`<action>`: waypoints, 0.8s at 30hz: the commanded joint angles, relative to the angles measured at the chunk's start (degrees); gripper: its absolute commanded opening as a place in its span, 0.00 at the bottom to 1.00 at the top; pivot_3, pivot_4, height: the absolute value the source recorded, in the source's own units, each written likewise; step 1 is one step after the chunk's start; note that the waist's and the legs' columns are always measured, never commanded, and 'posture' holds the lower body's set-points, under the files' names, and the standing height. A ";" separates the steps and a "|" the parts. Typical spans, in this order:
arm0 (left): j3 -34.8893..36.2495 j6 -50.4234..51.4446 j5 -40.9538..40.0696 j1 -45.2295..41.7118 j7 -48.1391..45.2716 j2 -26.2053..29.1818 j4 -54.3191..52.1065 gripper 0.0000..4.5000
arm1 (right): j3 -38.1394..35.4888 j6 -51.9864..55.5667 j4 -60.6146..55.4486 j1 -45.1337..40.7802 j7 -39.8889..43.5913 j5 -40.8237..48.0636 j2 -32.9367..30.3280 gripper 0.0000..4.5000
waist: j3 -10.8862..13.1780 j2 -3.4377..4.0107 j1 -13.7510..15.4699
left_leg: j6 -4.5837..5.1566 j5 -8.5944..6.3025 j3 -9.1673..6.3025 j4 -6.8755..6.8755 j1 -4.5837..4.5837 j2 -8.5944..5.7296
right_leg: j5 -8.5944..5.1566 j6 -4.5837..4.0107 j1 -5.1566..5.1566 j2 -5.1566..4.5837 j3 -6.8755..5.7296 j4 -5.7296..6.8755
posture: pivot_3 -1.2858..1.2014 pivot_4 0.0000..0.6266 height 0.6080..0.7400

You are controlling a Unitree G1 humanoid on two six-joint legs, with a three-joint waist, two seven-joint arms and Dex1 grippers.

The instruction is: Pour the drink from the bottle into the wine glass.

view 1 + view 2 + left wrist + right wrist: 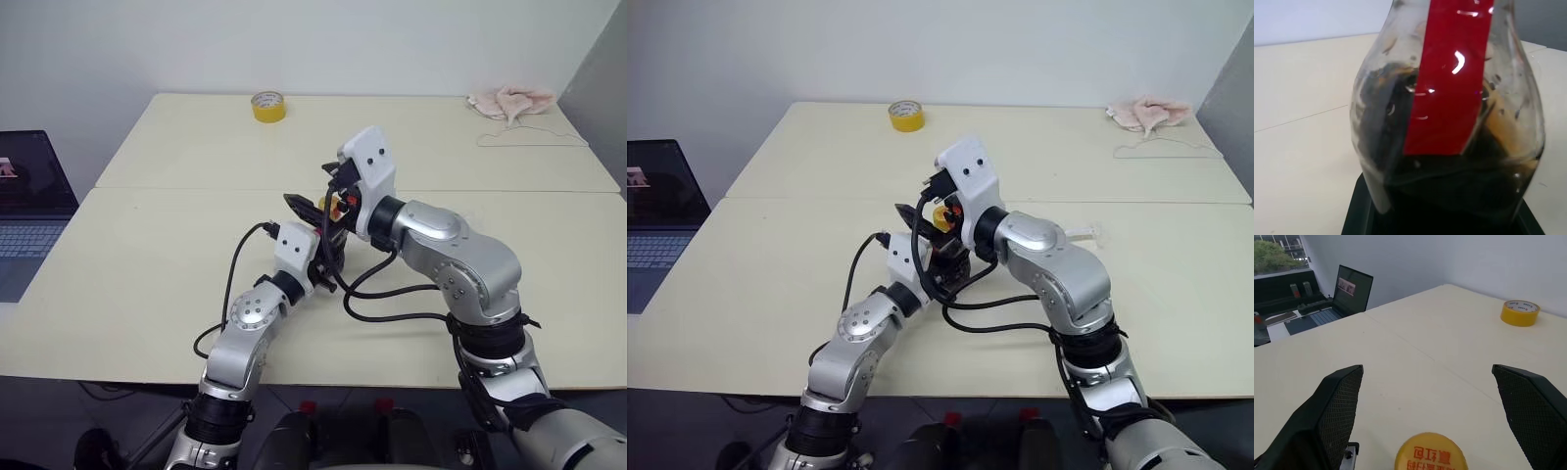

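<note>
One bottle (1449, 122) sits pinched in the left gripper (328, 257), near the middle of the near table (127, 284); its one red label (1449, 78) runs up the clear body, and a little dark drink (1449, 181) lies at the bottom. Its one yellow cap (1431, 453) carries red print and lies low between the two black fingers (1334, 416) of the right gripper (926, 211), which are spread wide on either side without touching it. That gripper hangs just above the left one, at about its 12 o'clock.

Two cream tables stand edge to edge. On the far one (392, 137) are one yellow tape roll (267, 106) at about 11 o'clock from the grippers, and one pink cloth (511, 101) at about 2 o'clock, with a thin wire hanger (534, 137) beside it. One open laptop (29, 206) stands at 9 o'clock, off the table's edge. In the right eye view one clear object (1083, 233) lies at 3 o'clock; I cannot tell what it is.
</note>
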 commanded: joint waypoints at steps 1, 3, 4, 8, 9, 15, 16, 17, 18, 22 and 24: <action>-0.38 -1.97 0.16 -0.69 0.13 -0.38 -3.07 0.23 | -1.40 -0.04 -0.27 -1.50 -0.77 -0.21 0.75 1.00 | 0.00 0.00 0.00 | 0.00 0.00 0.00 0.00 0.00 0.00 | 0.00 0.00 0.00 0.00 0.00 0.00 | 0.52 0.24 1.00; -0.34 -2.24 0.18 -0.65 0.14 -0.52 -3.02 0.23 | -1.57 -0.15 0.04 -1.37 -0.73 -0.36 0.64 1.00 | 0.00 0.00 0.00 | 0.00 0.00 0.00 0.00 0.00 0.00 | 0.00 0.00 0.00 0.00 0.00 0.00 | 0.52 0.24 1.00; -0.32 -2.33 0.17 -0.54 0.11 -0.56 -3.12 0.23 | -1.57 -0.13 0.00 -1.29 -0.72 -0.40 0.55 1.00 | 0.00 0.00 0.00 | 0.00 0.00 0.00 0.00 0.00 0.00 | 0.00 0.00 0.00 0.00 0.00 0.00 | 0.52 0.24 1.00; -0.03 -4.39 -0.20 -0.23 -0.09 -1.16 -2.87 0.23 | -3.23 0.53 -0.24 -0.82 -0.63 0.25 -0.45 1.00 | 0.00 0.01 0.00 | 0.00 0.00 0.00 -0.01 0.00 0.00 | 0.00 0.00 -0.01 0.00 0.00 0.00 | 0.52 0.24 1.00; 0.00 -4.66 -0.16 -0.16 -0.10 -1.17 -2.83 0.23 | -3.40 0.59 -0.37 -0.59 -0.49 0.30 -0.85 1.00 | 0.00 0.01 0.01 | 0.00 0.00 0.00 -0.01 0.00 0.00 | 0.00 0.00 0.00 0.00 0.00 -0.01 | 0.52 0.24 1.00; 0.18 -5.62 -0.05 0.18 -0.12 -1.18 -2.74 0.23 | -4.92 1.22 -1.40 1.64 0.28 0.77 -3.21 1.00 | 0.00 0.01 0.00 | 0.00 0.00 0.01 -0.05 0.01 0.00 | 0.00 0.00 -0.01 0.00 0.01 -0.01 | 0.52 0.24 1.00; 0.25 -5.81 -0.05 0.17 -0.11 -1.22 -2.66 0.23 | -5.45 1.35 -1.72 2.20 0.62 0.90 -3.84 1.00 | 0.00 0.01 0.00 | 0.00 0.00 0.01 -0.06 0.01 0.00 | 0.00 0.00 -0.01 0.00 0.01 -0.01 | 0.52 0.24 1.00; 0.32 -5.93 -0.06 0.16 -0.11 -1.24 -2.61 0.23 | -5.80 1.44 -1.95 2.55 0.81 1.02 -4.24 1.00 | 0.00 0.01 0.01 | 0.00 0.00 0.01 -0.05 0.01 0.00 | 0.00 0.00 -0.01 0.00 0.01 -0.01 | 0.52 0.24 1.00; 0.36 -6.03 -0.07 0.14 -0.11 -1.23 -2.54 0.23 | -6.20 1.55 -2.27 2.92 1.06 1.26 -4.75 1.00 | 0.00 0.00 0.02 | 0.00 0.00 0.01 -0.05 0.01 0.00 | 0.00 0.00 0.00 0.00 0.01 -0.02 | 0.52 0.24 1.00; 0.37 -6.31 -0.10 0.04 0.02 -1.22 -2.32 0.23 | -7.51 1.80 -3.32 3.73 1.71 2.47 -6.70 1.00 | 0.00 0.01 0.01 | 0.00 0.00 0.02 -0.06 0.01 0.00 | 0.00 0.00 -0.01 0.00 0.01 -0.02 | 0.52 0.24 1.00; 0.39 -6.40 -0.12 0.02 0.06 -1.24 -2.24 0.22 | -8.04 1.31 -3.75 4.27 2.48 2.75 -8.27 1.00 | 0.00 0.00 0.02 | 0.00 0.00 0.02 -0.05 0.00 0.00 | 0.00 0.00 0.00 0.00 0.01 -0.02 | 0.52 0.24 1.00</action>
